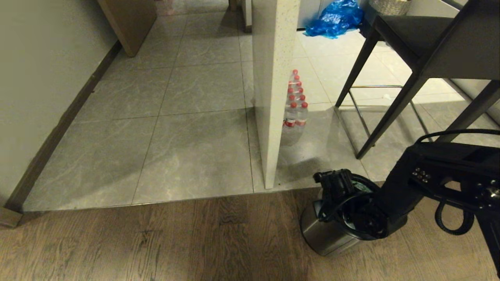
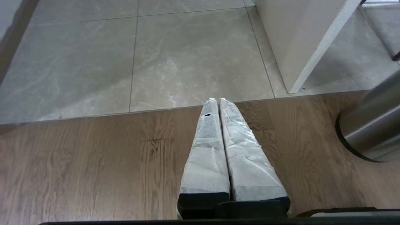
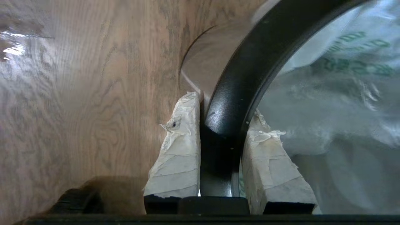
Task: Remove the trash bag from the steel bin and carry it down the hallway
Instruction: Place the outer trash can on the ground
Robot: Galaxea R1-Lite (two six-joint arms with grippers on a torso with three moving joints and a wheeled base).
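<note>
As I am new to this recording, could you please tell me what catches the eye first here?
The right gripper straddles the steel bin's black rim on the wood floor, one finger outside, one beside the trash bag. Beyond, water bottles line a white panel.

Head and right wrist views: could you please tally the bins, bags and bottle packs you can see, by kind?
steel bin: 1
trash bag, inside the bin: 1
blue plastic bag: 1
pack of red-capped bottles: 1
Total: 4
</note>
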